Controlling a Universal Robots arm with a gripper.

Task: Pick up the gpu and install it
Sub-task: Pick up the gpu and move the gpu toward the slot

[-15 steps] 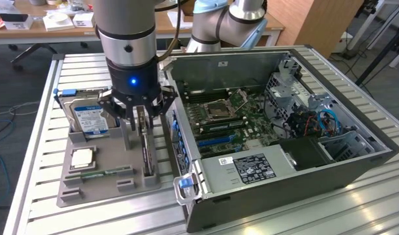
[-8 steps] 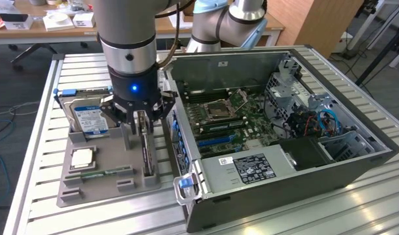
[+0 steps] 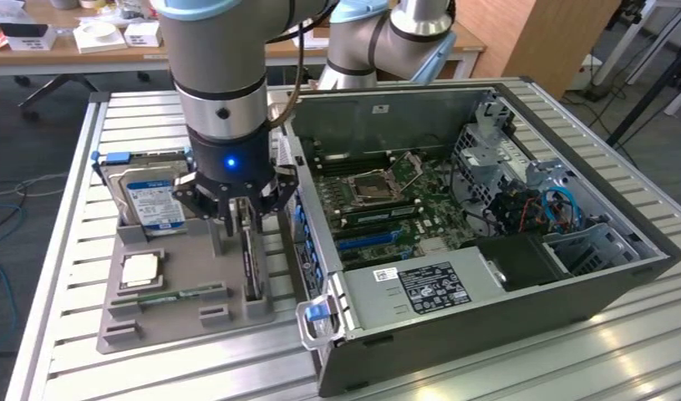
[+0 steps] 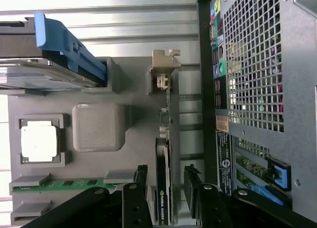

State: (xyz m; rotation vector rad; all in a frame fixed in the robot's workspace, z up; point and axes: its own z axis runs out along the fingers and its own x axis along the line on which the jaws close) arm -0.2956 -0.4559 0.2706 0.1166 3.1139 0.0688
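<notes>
Grey plastic parts tray (image 3: 167, 324) (image 4: 133, 91) lies on a slatted aluminium table (image 3: 62, 276).

The gpu (image 3: 252, 266) (image 4: 162, 156), a thin flat black card with a silver metal end bracket, stands on edge in a slot on the tray. The slot runs along the tray side nearest the open black-and-silver computer case (image 3: 519, 334) (image 4: 257, 64).

Black two-fingered gripper (image 3: 242, 227) (image 4: 166, 173) is low over that slot of the tray with its jaws apart. One of the fingers (image 4: 141, 181) sits on each side of the card, with a gap showing on both sides, so the card is not clamped.

Also on the tray, on the side away from the gpu slot:
- silver hard drive with blue-white label (image 3: 150, 199), standing in a holder
- square silver processor chip (image 3: 139, 269) (image 4: 39, 141)
- small green RAM stick (image 3: 184, 294) (image 4: 59, 186)
</notes>
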